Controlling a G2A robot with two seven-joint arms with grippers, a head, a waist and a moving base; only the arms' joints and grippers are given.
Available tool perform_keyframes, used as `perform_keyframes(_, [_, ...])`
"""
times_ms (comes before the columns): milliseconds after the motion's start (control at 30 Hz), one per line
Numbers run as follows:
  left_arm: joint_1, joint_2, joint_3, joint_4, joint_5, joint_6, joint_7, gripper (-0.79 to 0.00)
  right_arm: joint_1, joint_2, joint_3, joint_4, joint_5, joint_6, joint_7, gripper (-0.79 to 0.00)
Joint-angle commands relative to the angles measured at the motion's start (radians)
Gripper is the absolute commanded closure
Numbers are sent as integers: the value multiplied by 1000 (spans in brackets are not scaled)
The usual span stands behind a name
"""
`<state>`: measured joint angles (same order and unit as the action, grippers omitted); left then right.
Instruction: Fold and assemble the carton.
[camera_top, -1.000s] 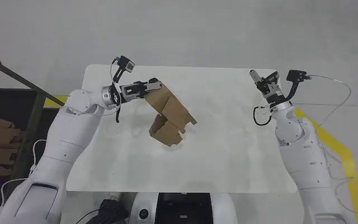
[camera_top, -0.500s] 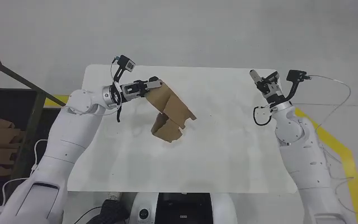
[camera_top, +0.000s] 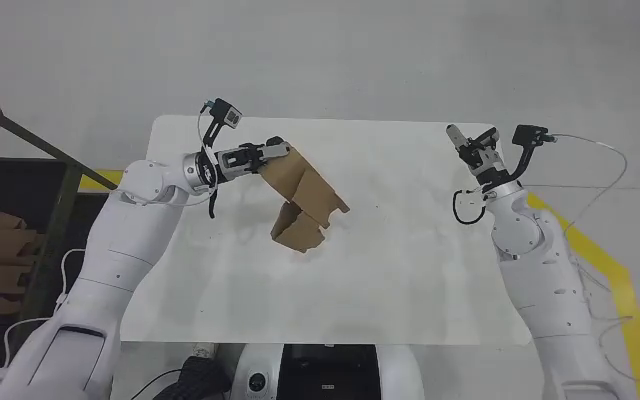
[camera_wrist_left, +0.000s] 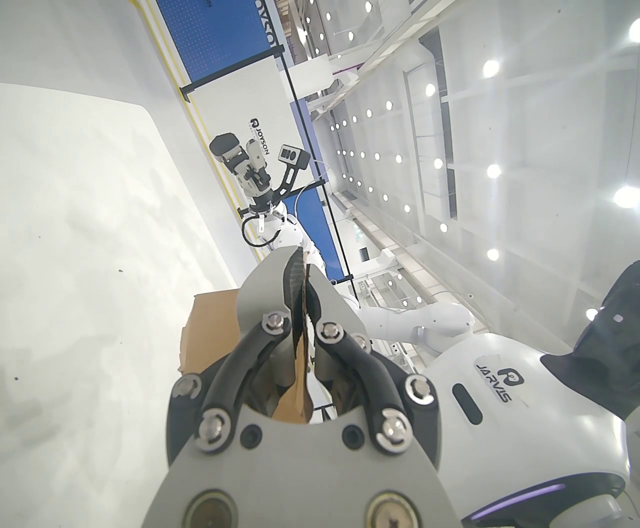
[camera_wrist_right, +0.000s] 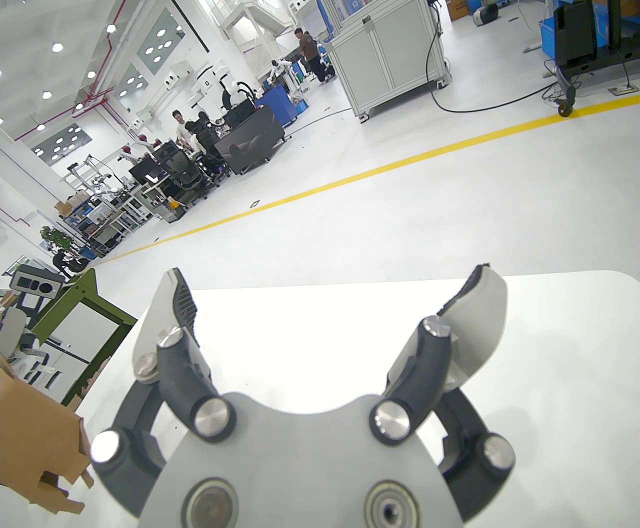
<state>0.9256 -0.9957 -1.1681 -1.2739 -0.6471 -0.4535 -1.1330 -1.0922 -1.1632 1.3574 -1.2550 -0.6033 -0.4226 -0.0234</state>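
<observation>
Fingers (camera_wrist_left: 257, 300) of the left gripper (camera_wrist_left: 298, 280) are pressed together on one thin edge of the brown corrugated cardboard carton (camera_top: 305, 200), so the wall of the board is pinched between them. The carton is half-opened and hangs from this grip over the left middle part of the white desk (camera_top: 400, 290). I cannot tell if its lower flaps touch the surface.

The right gripper (camera_wrist_right: 330, 295) is at the far right corner of the desk, well apart from the carton. Its fingers are spread wide with nothing between them.

I judge the carton to be light and rather stiff along its panels, but weak at the creases. It may swing or fold by itself when it is held at one edge only. A good place for the free gripper would be a flat panel edge near a crease, not a loose flap, because strong pinching can crush the board.
</observation>
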Motion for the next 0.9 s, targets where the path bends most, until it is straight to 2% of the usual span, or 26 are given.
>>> perform_keyframes(0, [0,0,0,0,0,0,0,0,0,0,0,0,0,0,0,-785])
perform_keyframes(300, [0,0,0,0,0,0,0,0,0,0,0,0,0,0,0,-785])
perform_keyframes(467, [0,0,0,0,0,0,0,0,-2,-4,-24,2,10,-15,64,-785])
perform_keyframes(633, [15,-4,4,-49,10,47,52,0,12,-8,-66,44,26,-113,139,-785])
perform_keyframes(867, [-6,-14,20,-56,-40,111,29,0,44,-26,-150,138,108,-262,212,-785])
